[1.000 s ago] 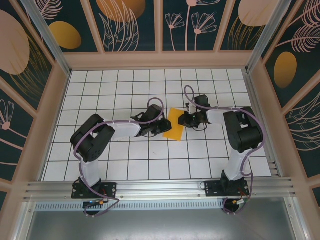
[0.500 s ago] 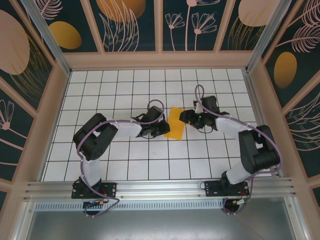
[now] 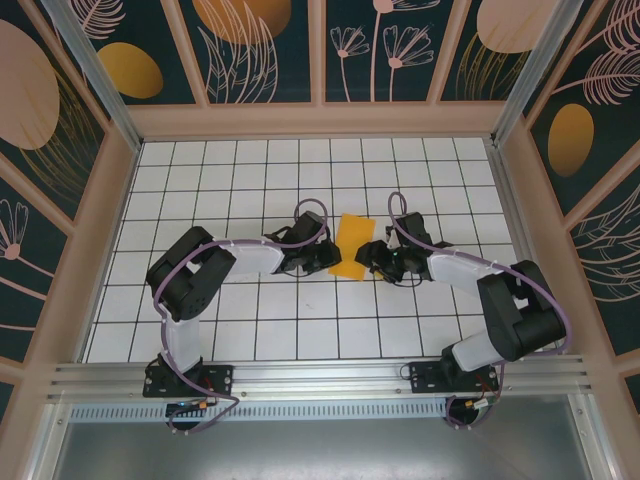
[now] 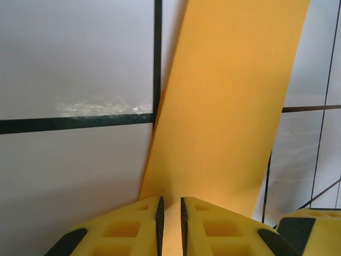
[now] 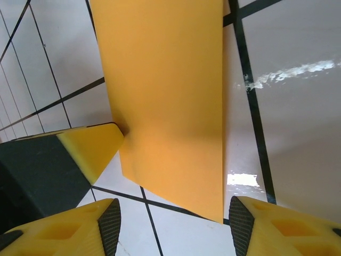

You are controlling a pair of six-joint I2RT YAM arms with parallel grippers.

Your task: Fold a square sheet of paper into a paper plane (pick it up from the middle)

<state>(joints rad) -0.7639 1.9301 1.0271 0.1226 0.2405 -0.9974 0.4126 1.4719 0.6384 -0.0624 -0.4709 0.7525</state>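
The left pincer [image 4: 170, 212] is slightly open at one edge of the sheet of paper [image 4: 229, 106], which is folded to a narrow strip at mid-worktop. The right pincer [image 5: 175, 216] stands open at the opposite side. Judged step: an early fold being creased. Next, the right pincer must regrip while the left repositions. The worktop [image 3: 250, 320] is white gridded tile, enclosed by leaf-patterned wall panels [image 3: 265, 50].

On the table [image 3: 250, 160], the square sheet of paper [image 3: 351, 246] lies between left gripper [image 3: 329, 256] and right gripper [image 3: 367, 252].
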